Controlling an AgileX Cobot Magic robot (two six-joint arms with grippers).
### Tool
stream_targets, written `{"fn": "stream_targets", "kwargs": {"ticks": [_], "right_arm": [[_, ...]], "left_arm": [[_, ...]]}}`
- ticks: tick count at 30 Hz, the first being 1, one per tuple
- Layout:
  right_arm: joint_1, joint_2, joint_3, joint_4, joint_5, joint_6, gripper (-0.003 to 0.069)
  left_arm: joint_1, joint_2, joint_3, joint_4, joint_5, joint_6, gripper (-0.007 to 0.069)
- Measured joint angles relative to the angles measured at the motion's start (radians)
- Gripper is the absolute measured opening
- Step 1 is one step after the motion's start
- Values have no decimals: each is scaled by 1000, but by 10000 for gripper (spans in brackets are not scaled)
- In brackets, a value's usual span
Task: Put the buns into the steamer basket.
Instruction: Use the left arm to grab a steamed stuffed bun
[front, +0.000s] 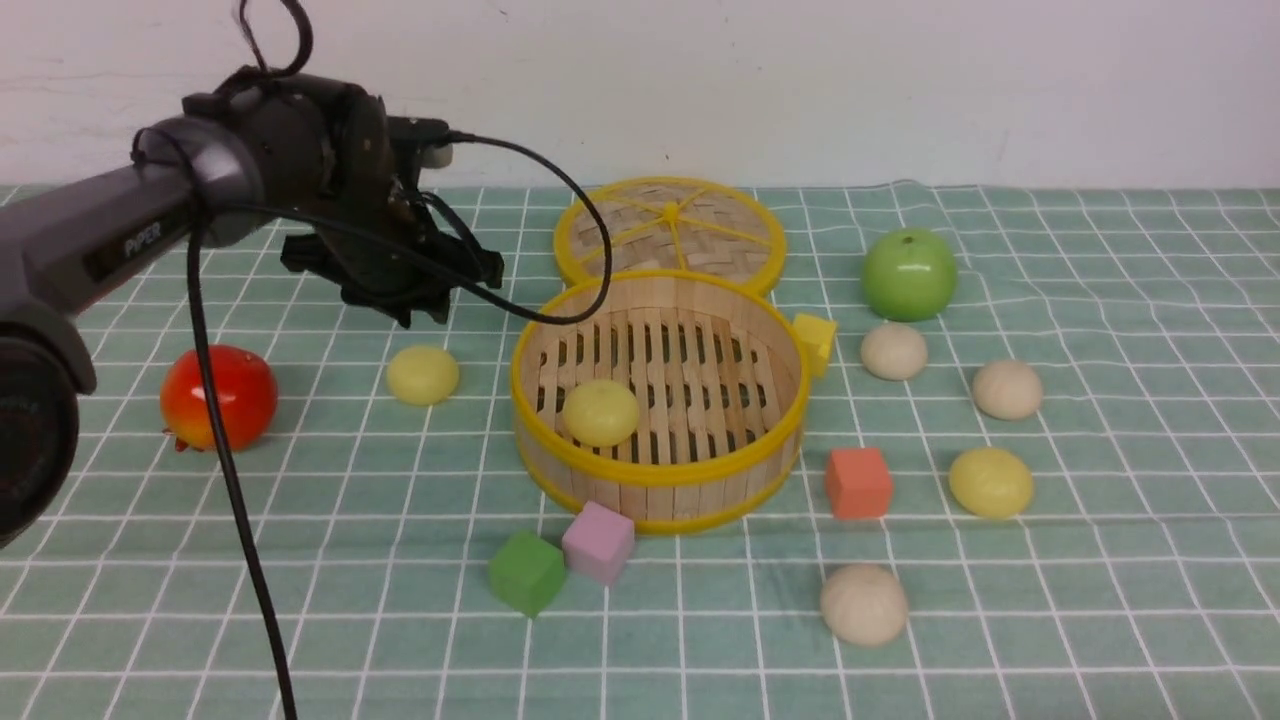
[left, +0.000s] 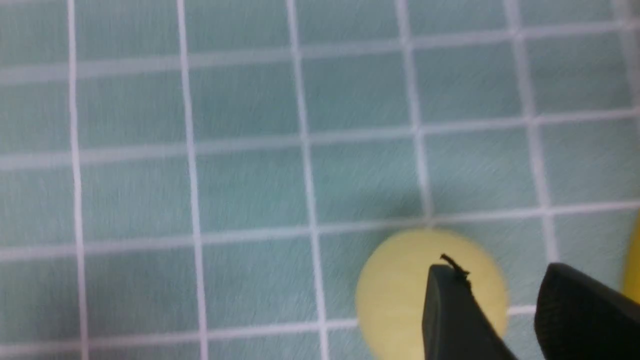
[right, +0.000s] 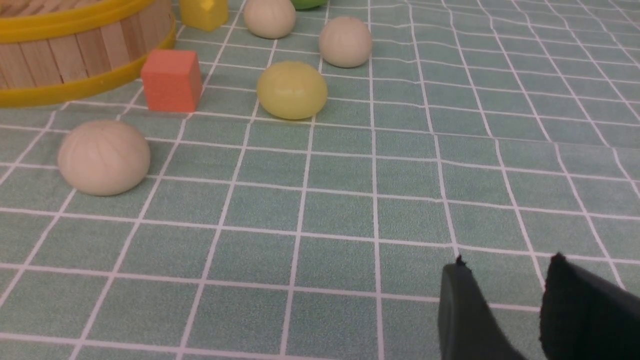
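The steamer basket (front: 660, 470) stands mid-table with one pale yellow bun (front: 600, 412) on its slatted floor. Another yellow bun (front: 422, 375) lies on the cloth to its left. My left gripper (front: 425, 312) hangs just above that bun (left: 395, 295); in the left wrist view the gripper (left: 500, 270) is open and empty. Right of the basket lie two beige buns (front: 894, 351) (front: 1007, 389), a yellow one (front: 990, 482) and a beige one (front: 864, 603) nearer the front. My right gripper (right: 507, 262) is open over bare cloth, well short of the nearest beige bun (right: 103, 157).
A woven lid (front: 670, 228) lies behind the basket. A green apple (front: 908, 274) sits at the back right, a red fruit (front: 218, 397) at the left. Foam cubes ring the basket: yellow (front: 815, 340), orange (front: 858, 482), pink (front: 598, 541), green (front: 526, 572).
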Motion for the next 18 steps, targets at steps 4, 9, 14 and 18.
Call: {"fn": "stream_targets", "kwargs": {"ticks": [4, 9, 14, 18], "right_arm": [[0, 0, 0, 0, 0, 0, 240], [0, 0, 0, 0, 0, 0, 240], [0, 0, 0, 0, 0, 0, 240], [0, 0, 0, 0, 0, 0, 240]], "left_arm": [[0, 19, 0, 23, 20, -28, 244], [0, 25, 0, 27, 19, -30, 244], [0, 30, 0, 27, 14, -50, 244], [0, 36, 0, 27, 5, -57, 244]]}}
